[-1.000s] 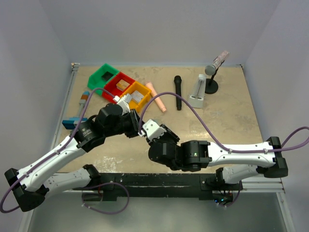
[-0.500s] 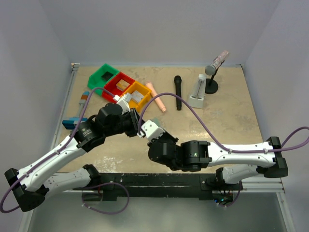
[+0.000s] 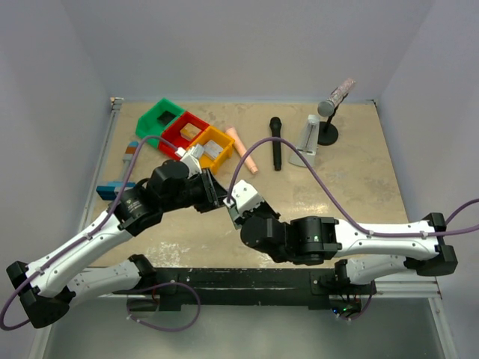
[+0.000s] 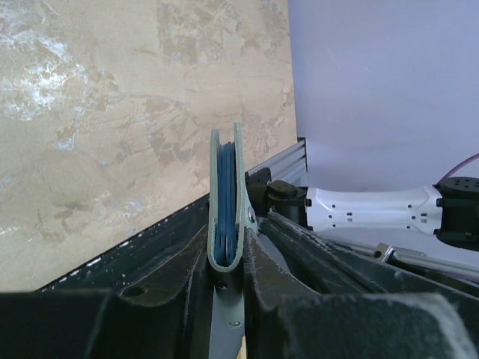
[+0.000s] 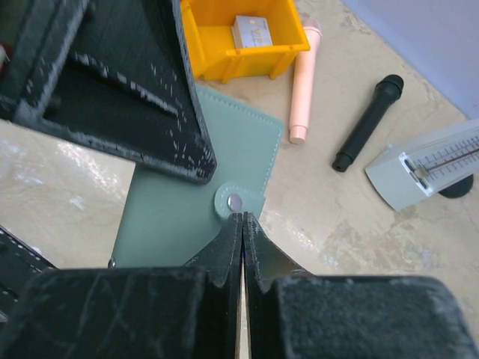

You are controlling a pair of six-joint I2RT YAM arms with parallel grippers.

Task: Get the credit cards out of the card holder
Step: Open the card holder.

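The card holder is a pale teal wallet, seen edge-on in the left wrist view with dark blue layers between its two walls. My left gripper is shut on its folded edge and holds it above the table. In the right wrist view its flat face is turned toward the camera, with a left finger across its upper corner. My right gripper is shut, its tips right under the holder's snap tab, with nothing visibly between them. In the top view the two grippers meet mid-table. The credit cards are inside the holder.
Green, red and yellow bins stand at the back left; the yellow one holds a grey block. A pink stick, a black microphone and a white stand lie beyond the holder. A blue item lies at the left edge.
My right gripper has closed from partly open to shut, and its arm has shifted slightly to the right. The left arm and the card holder have stayed put.
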